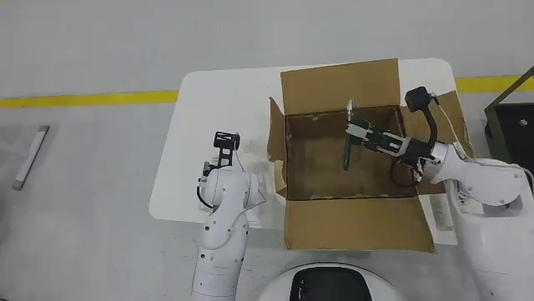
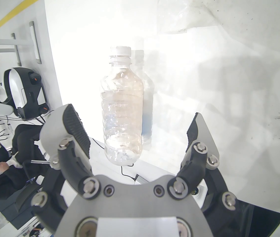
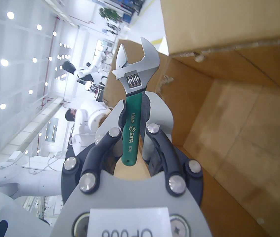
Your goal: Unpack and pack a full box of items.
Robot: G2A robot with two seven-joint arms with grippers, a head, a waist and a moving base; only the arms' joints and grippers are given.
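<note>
An open cardboard box [image 1: 338, 86] stands on the white table [image 1: 217, 92], flaps spread, and its floor looks bare [image 3: 241, 124]. My right gripper [image 1: 360, 134] hangs over the box interior, shut on the green handle of an adjustable wrench [image 1: 348, 149]. The wrench's steel head [image 3: 136, 70] sticks out past the fingers [image 3: 152, 104]. My left gripper [image 1: 225, 141] is over the table left of the box. It is open [image 2: 133, 114], and a clear water bottle with a white cap [image 2: 122, 104] sits on the table just beyond its fingers, untouched.
A crumpled clear plastic bag [image 2: 179, 13] lies on the table beyond the bottle. The table's left edge [image 2: 49, 50] runs close to the bottle. A dark object [image 1: 511, 130] stands off the table's right end.
</note>
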